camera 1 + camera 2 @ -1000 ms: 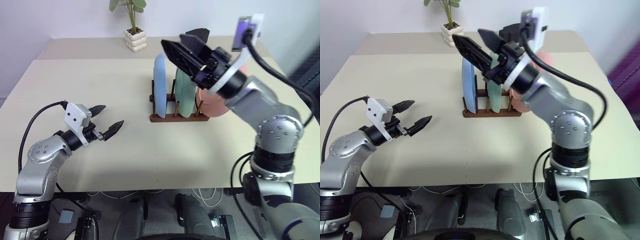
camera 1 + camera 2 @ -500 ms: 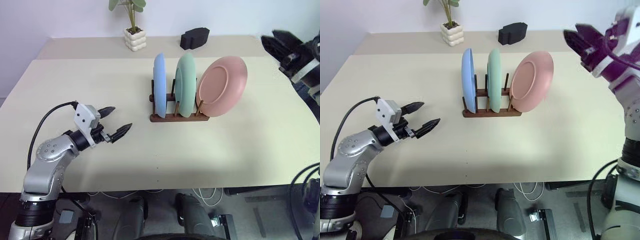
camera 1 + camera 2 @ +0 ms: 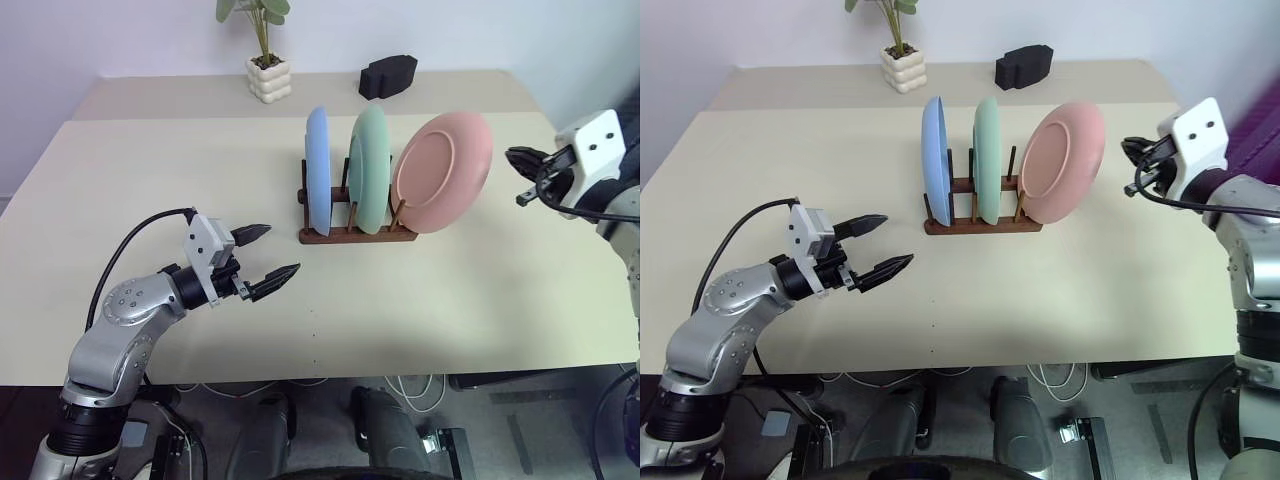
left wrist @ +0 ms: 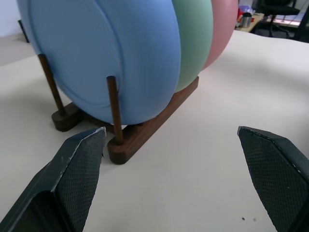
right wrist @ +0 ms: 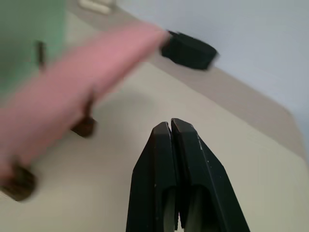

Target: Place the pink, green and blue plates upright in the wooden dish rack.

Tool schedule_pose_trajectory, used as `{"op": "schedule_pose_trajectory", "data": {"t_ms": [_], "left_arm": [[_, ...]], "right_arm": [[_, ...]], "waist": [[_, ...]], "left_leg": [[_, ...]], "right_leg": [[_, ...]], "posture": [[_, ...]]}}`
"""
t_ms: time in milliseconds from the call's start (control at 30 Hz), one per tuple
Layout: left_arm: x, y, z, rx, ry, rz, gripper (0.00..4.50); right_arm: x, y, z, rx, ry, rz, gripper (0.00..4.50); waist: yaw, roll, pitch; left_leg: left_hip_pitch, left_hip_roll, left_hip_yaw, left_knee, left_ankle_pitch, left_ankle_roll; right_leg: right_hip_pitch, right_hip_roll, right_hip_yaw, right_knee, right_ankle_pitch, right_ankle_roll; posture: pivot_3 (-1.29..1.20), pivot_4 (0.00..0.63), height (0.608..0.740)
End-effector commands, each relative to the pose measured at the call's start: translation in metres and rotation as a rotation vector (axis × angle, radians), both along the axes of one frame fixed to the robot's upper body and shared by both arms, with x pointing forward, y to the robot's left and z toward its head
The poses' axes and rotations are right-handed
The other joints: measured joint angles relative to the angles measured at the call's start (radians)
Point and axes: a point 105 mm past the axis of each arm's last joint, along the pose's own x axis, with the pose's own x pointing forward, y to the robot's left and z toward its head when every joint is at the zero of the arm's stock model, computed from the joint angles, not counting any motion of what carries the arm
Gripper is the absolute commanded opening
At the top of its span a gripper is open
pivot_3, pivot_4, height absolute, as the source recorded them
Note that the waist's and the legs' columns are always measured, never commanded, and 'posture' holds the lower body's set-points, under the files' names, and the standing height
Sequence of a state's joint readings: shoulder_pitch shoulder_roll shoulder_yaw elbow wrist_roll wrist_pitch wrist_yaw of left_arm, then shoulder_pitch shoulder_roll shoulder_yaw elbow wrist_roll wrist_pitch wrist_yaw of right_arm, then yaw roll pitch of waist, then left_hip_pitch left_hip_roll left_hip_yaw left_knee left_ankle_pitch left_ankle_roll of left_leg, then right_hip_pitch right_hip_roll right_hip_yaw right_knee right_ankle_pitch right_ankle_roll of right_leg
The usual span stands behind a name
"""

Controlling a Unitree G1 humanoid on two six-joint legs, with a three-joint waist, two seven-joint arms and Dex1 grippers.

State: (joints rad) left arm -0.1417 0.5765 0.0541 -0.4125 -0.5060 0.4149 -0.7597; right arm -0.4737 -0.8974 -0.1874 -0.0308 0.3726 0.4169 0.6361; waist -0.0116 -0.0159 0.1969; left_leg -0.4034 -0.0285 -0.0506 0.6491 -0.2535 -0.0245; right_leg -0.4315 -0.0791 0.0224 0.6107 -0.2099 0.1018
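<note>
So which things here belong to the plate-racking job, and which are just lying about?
Part of the job:
blue plate
green plate
pink plate
wooden dish rack, holding all three plates on edge

Just lying about:
potted plant, at the table's far edge
black block, beside it

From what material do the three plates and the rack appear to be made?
The blue plate, green plate and pink plate look like matte plastic: flat pastel colour, no glare. The rack looks like dark stained wood, with round pegs.

Pink plate (image 5: pixel 72 92) blurred in right wrist view; rack (image 5: pixel 19 183) partly hidden.
</note>
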Motion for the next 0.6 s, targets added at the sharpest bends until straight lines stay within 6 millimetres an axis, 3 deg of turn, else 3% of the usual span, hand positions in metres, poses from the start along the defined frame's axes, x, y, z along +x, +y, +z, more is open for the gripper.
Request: {"op": "schedule_pose_trajectory", "data": {"t_ms": [33,267,600], "left_arm": [[-0.001,0.001,0.009,-0.006,-0.037,0.002,4.50],[-0.002,0.001,0.008,-0.010,-0.034,0.011,4.50],[-0.001,0.002,0.006,-0.011,-0.036,0.023,4.50]], "right_arm": [[-0.009,0.024,0.021,0.006,-0.068,0.107,0.03],[-0.016,0.045,0.029,0.019,-0.083,0.203,0.03],[-0.009,0.027,0.023,0.023,-0.063,0.121,0.03]], "waist": [[0.001,0.000,0.000],[0.000,0.000,0.000],[0.001,0.000,0.000]], "left_leg": [[0.000,0.000,0.000,0.000,0.000,0.000],[0.000,0.000,-0.001,0.001,0.000,0.000],[0.000,0.000,-0.001,0.001,0.000,0.000]], "right_leg": [[0.000,0.000,0.000,0.000,0.000,0.000],[0.000,0.000,0.000,0.000,0.000,0.000],[0.000,0.000,0.000,0.000,0.000,0.000]], "posture": [[0.00,0.150,0.730],[0.00,0.150,0.730],[0.00,0.150,0.730]]}}
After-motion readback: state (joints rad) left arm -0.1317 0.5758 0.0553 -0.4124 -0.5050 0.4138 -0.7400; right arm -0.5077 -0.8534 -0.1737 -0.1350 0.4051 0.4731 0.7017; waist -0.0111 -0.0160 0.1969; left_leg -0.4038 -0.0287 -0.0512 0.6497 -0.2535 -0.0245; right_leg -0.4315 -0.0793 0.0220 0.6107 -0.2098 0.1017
